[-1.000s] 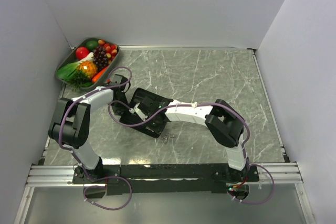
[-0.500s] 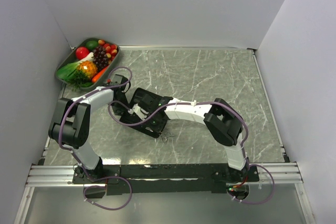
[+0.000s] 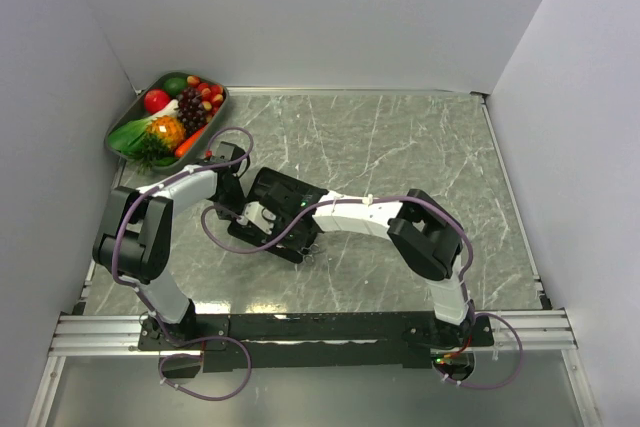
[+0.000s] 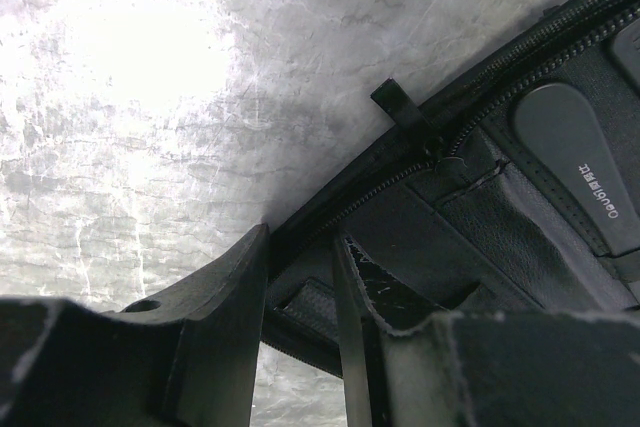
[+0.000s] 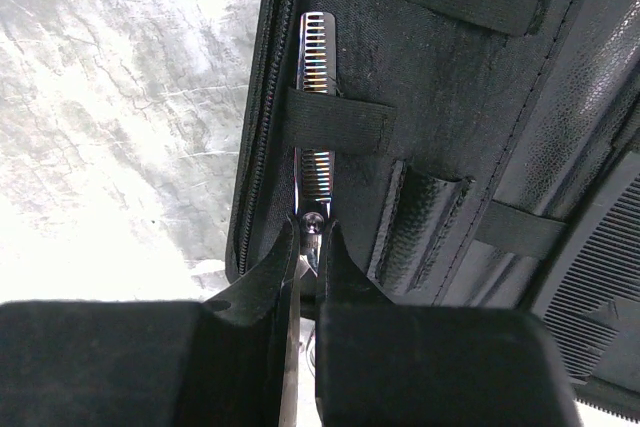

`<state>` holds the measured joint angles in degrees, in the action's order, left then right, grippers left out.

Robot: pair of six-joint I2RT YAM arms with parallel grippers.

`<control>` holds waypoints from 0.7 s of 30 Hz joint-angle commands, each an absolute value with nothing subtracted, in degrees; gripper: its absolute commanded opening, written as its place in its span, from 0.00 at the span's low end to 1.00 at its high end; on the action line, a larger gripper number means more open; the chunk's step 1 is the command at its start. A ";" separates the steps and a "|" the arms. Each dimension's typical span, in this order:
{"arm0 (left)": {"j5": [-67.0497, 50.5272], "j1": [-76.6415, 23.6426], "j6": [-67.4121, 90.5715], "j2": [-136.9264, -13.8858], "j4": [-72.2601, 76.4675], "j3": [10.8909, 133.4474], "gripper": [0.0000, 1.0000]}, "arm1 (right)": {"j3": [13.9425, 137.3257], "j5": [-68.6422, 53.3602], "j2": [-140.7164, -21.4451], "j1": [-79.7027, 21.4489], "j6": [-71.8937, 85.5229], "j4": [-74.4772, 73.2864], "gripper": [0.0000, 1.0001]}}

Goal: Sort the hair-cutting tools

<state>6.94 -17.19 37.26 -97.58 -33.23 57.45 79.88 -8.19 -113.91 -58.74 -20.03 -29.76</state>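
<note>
Left arm [image 3: 150, 237] and right arm [image 3: 355, 215]: white link shells, black joint housings. Purple cables [image 3: 232, 134] run along both (slack loops near the wrists). Jaws: matte black moulded plastic, a round recess in one finger [image 4: 190, 347] of each.

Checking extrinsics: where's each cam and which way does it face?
Top external: above and behind the bases, looking down on table and pouch; left arm and right arm show.
Left wrist: on the left arm, looking past the left hand at the pouch's edge.
Right wrist: looks past the right hand at scissors it pinches, blade under a strap.
Shared: all show the pouch.
</note>
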 commanded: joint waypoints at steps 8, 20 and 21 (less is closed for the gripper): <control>-2.99 -21.09 40.25 -103.36 -28.30 54.14 0.37 | 90.17 -4.74 -121.20 -59.24 -9.51 -31.02 0.00; -2.81 -21.09 41.13 -100.99 -28.65 51.68 0.37 | 85.87 -5.28 -117.25 -59.33 2.64 -31.64 0.00; -2.73 -21.09 41.13 -100.99 -28.57 51.59 0.37 | 85.70 -5.01 -116.72 -59.33 2.64 -31.81 0.00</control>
